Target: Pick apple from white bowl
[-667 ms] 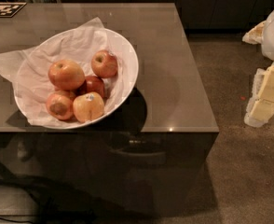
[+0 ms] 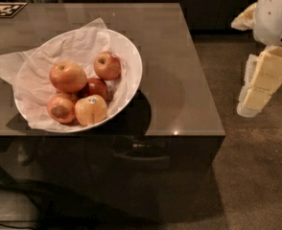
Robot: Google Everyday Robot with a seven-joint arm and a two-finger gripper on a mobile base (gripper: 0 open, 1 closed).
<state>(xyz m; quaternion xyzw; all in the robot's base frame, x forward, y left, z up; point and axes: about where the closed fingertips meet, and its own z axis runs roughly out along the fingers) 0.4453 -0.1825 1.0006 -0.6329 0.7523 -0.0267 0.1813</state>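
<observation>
Here we are at the glossy brown counter [image 2: 179,56], with the wide, shallow white bowl [image 2: 133,56] near its left side. It is lined with crumpled white paper [image 2: 59,47] that spills over the rim, likely there to cushion the fruit. The target, the large round orange-red apple with a yellowish blush [image 2: 68,76], sits on the left of the heap, riding on top of its neighbours with its stem dimple up. That leaves its crown exposed from above, which looks handy for a top-down grab. Near it are a smaller red apple [image 2: 107,65] toward the back, a darker red apple [image 2: 98,87] tucked in the middle, and a yellow-orange apple with a small sticker [image 2: 90,109] at the front. The robot's cream-and-white claw [image 2: 261,85] hangs off the counter's right edge, well apart from the bowl and over the floor [image 2: 256,176]. It is open, and it has no apple. The reach looks just begun; the crowding suggests a careful descent.
</observation>
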